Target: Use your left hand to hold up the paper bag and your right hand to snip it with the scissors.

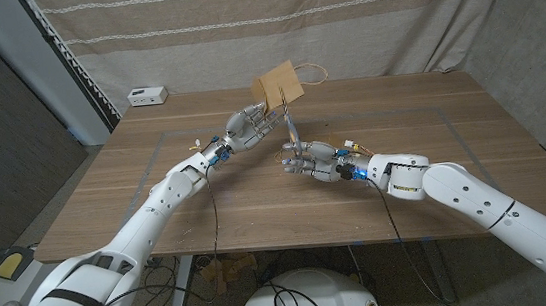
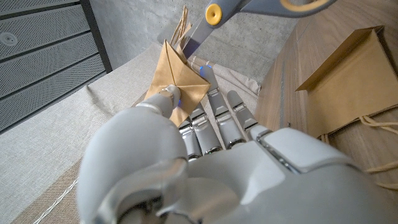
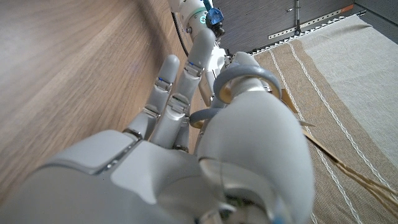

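Nearest the robot, the right hand (image 1: 312, 159) hovers over the middle of the wooden worktop (image 1: 446, 217), its fingers (image 3: 166, 93) grasping one pair of scissors (image 1: 292, 126) by the grey handle loops; in the right wrist view a loop circles the thumb. The blades stand nearly upright, tips toward the bag above.

Just beyond, the left hand (image 1: 250, 125) is raised over the worktop's far half, and it holds up one brown paper bag (image 1: 280, 82) by the lower edge, thumb against fingers (image 2: 214, 102). In the left wrist view the bag's folded corner is pinched there, and the scissors' yellow pivot and blade lie right against the bag's top. The bag hangs clear of the worktop, tilted, its twine handle trailing to the right.

The left wrist view also shows a second paper bag (image 2: 348, 81), flat on the wood with its cord handles beside it.

Farthest, at the worktop's far left corner, sits one small white box (image 1: 148, 95), before a striped beige curtain (image 1: 360, 14).
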You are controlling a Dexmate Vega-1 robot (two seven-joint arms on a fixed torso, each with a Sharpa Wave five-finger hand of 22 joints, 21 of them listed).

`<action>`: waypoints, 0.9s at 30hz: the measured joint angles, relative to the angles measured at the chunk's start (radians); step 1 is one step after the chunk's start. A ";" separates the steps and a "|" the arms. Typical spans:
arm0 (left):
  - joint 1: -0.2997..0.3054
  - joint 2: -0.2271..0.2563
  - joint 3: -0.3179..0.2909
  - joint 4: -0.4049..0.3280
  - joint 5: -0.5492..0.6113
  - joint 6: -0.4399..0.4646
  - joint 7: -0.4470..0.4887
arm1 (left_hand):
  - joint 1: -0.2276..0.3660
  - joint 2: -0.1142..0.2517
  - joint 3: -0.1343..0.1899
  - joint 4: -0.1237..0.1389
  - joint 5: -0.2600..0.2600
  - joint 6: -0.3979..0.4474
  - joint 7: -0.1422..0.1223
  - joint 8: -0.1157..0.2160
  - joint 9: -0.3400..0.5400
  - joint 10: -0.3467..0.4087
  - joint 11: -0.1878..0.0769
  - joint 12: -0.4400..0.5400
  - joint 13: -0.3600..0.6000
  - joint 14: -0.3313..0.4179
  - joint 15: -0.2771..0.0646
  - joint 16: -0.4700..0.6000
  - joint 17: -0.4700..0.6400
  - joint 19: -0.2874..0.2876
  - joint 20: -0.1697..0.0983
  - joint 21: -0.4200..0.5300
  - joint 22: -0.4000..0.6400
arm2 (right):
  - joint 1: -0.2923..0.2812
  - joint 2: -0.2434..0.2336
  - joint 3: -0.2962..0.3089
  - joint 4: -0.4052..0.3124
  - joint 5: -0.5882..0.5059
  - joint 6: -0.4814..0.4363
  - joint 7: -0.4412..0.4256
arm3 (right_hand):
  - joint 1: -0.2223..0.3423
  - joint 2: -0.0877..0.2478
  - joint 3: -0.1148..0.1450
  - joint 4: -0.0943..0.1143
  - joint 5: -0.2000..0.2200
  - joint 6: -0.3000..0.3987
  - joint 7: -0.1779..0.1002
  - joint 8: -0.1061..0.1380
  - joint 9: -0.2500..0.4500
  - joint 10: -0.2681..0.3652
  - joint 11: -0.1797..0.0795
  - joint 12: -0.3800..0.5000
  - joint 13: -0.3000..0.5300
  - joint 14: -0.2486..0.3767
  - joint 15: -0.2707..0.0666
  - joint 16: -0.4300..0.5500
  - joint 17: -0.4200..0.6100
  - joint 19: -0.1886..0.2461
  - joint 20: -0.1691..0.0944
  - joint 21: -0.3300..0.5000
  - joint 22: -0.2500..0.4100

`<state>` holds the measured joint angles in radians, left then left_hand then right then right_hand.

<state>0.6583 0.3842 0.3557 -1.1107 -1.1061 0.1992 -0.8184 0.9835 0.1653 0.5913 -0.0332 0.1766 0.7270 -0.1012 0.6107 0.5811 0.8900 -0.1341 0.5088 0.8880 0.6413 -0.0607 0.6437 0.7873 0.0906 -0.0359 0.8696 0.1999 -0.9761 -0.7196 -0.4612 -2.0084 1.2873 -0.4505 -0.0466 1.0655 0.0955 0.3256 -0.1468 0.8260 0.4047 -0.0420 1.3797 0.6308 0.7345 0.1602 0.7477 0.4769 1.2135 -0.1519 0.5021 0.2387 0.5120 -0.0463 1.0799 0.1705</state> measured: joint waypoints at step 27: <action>0.015 0.009 -0.001 -0.026 -0.010 -0.006 -0.002 | -0.004 0.004 0.000 0.000 0.000 0.000 0.000 0.000 0.000 0.000 0.000 -0.004 0.003 0.000 0.000 0.000 0.003 -0.005 -0.005 0.000 0.000 | 0.018 0.009 -0.022 0.031 -0.005 -0.001 0.073 | -0.049 -0.101 0.428 -0.148 0.191 -0.089 0.078 0.027 0.469 -0.040 -0.040 -0.048 0.092 -0.009 -0.006 -0.100 0.144 0.022 -0.002 -0.030 0.023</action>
<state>0.6736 0.3935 0.3548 -1.1363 -1.1161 0.1931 -0.8203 0.9795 0.1693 0.5912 -0.0332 0.1762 0.7270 -0.1012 0.6106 0.5811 0.8899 -0.1342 0.5050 0.8914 0.6413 -0.0608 0.6437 0.7898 0.0851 -0.0413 0.8700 0.2000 -0.9578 -0.7103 -0.4828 -1.9769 1.2824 -0.4516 0.0261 1.0170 -0.0051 0.7531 -0.2943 1.0173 0.3153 0.0358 1.4065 1.1002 0.6946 0.1203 0.6999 0.5690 1.2048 -0.1575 0.4023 0.3826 0.5343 -0.0485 1.0501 0.1932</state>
